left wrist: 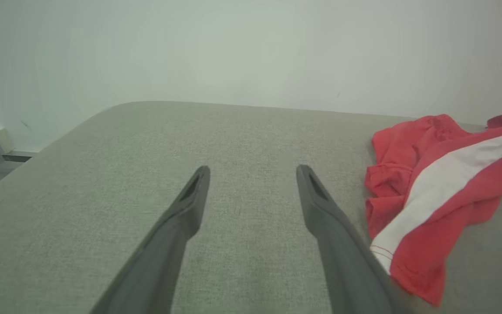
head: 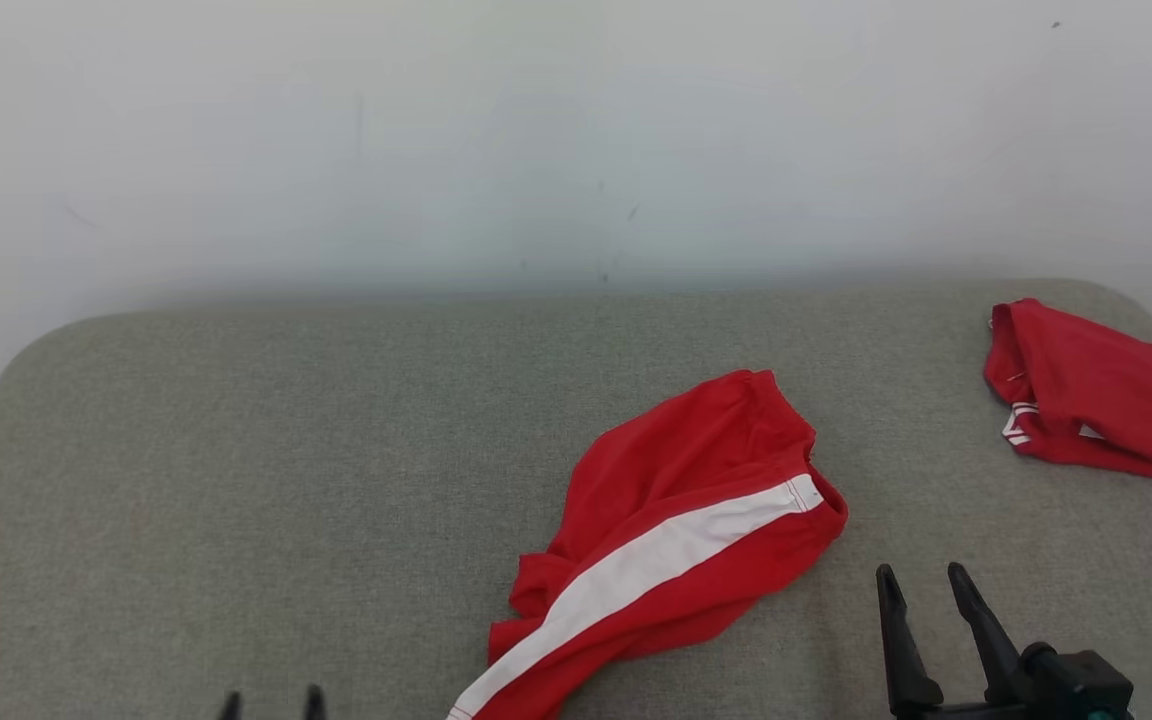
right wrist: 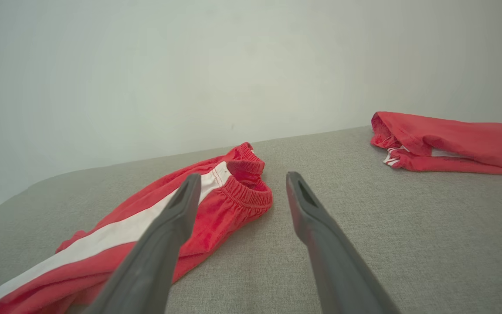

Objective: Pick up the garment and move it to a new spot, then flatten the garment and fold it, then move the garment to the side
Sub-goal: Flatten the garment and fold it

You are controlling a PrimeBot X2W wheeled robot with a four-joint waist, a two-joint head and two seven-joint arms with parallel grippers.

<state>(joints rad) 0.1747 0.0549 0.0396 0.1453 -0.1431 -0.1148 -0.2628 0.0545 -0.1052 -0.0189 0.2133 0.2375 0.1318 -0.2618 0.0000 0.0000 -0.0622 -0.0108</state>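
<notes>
1. Left gripper (head: 272, 695): the two dark fingers are standing spread apart, with nothing between them. In the left wrist view, bare grey fabric is showing in the gap between the fingers (left wrist: 190, 205). The fingertips are pointing across the grey upholstered surface (head: 286, 480) toward the white wall (head: 536, 140).

2. Right gripper (head: 920, 572): the fingers are also standing spread and are gripping nothing. In the right wrist view, the gap between the fingertips is opening onto the grey surface and onto the edge of the garment's waistband.

3. Garment (head: 676, 530): the red shorts with a white side stripe are lying crumpled on the grey surface, between the two grippers.
   - Relative to the right gripper, the garment is lying ahead and to the left. The elastic waistband is sitting just beyond the left fingertip. The stripe is running back along the outside of that finger.
   - Relative to the left gripper, the garment is lying to the right, near the right finger. The hem end is lying closest to that finger. Whether the finger is touching the cloth cannot be told from the pictures.

4. Second red garment (head: 1101, 405): this item is lying ahead and to the right of the right gripper, well apart from it, near the far right edge of the surface. It is lying apart from the striped garment.
</notes>
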